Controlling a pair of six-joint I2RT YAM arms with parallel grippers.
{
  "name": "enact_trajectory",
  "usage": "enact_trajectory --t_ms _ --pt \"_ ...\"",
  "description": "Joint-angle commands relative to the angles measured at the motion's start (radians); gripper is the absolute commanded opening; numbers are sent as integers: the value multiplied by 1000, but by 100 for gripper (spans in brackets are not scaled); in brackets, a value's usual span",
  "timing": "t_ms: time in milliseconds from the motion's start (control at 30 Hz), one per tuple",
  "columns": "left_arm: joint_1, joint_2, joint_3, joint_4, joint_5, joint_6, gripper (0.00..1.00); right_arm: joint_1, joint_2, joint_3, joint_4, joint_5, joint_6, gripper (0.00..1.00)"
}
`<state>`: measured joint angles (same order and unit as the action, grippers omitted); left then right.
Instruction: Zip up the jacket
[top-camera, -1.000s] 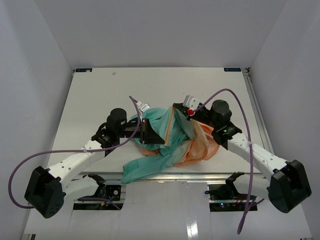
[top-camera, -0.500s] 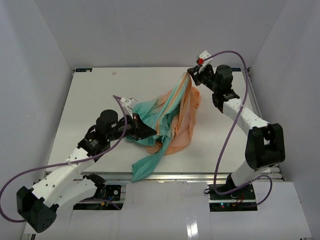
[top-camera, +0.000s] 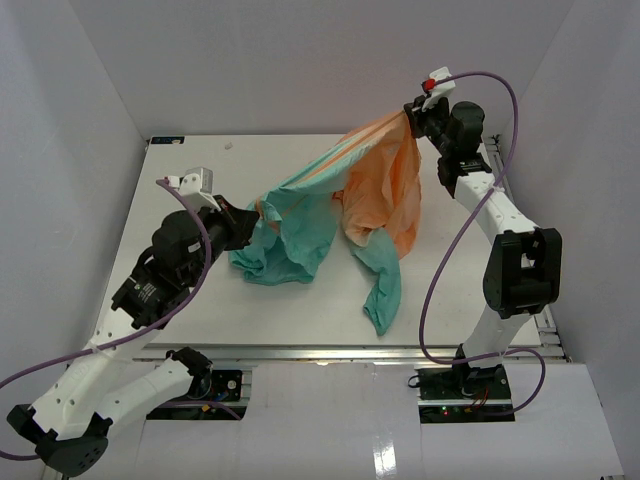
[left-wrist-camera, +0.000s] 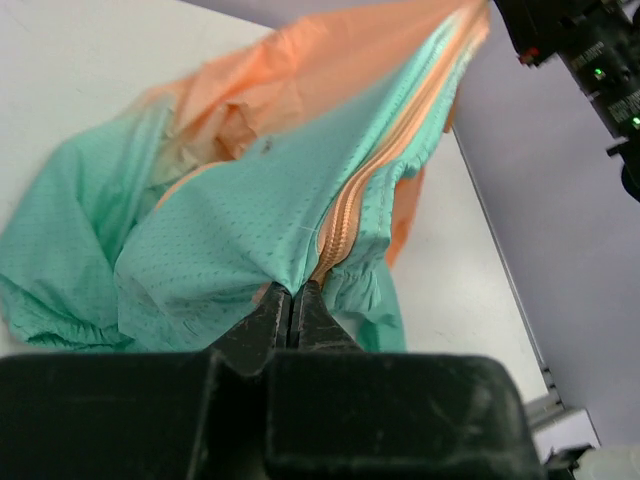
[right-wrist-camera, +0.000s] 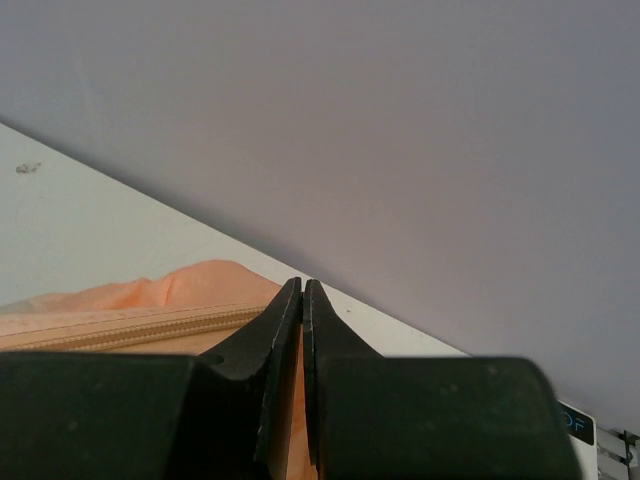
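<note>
The jacket (top-camera: 370, 190), peach-orange at the top and teal at the hem, hangs stretched between both grippers above the table. My left gripper (top-camera: 252, 212) is shut on the teal hem end beside the zipper (left-wrist-camera: 350, 205); it shows in the left wrist view (left-wrist-camera: 294, 290). My right gripper (top-camera: 410, 112) is raised high at the back right and is shut on the orange top end; it shows in the right wrist view (right-wrist-camera: 302, 285), where the zipper tape (right-wrist-camera: 120, 328) runs off to the left. A teal sleeve (top-camera: 383, 285) hangs down to the table.
The white table (top-camera: 200, 170) has a back edge and grey walls close behind the right gripper. A metal rail (top-camera: 330, 352) runs along the near edge. Purple cables (top-camera: 470, 230) loop off both arms.
The right gripper has risen and moved to the back right with the orange end. The left gripper has pulled left with the teal end. The jacket went from a crumpled heap to a stretched span.
</note>
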<state>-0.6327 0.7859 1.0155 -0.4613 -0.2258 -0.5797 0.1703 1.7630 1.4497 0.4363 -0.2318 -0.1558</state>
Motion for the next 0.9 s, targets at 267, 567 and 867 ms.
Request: enact_trajectory --t_ms 267,567,867 --pt "-1 40 319 -240 -407 150 0 -54 -53 112 -57 126 -5 8" --pt "-1 65 296 -260 -607 162 0 -100 -74 95 -120 256 58 8" --pt "-1 39 259 -269 -599 120 0 -156 -21 121 -143 275 122 8"
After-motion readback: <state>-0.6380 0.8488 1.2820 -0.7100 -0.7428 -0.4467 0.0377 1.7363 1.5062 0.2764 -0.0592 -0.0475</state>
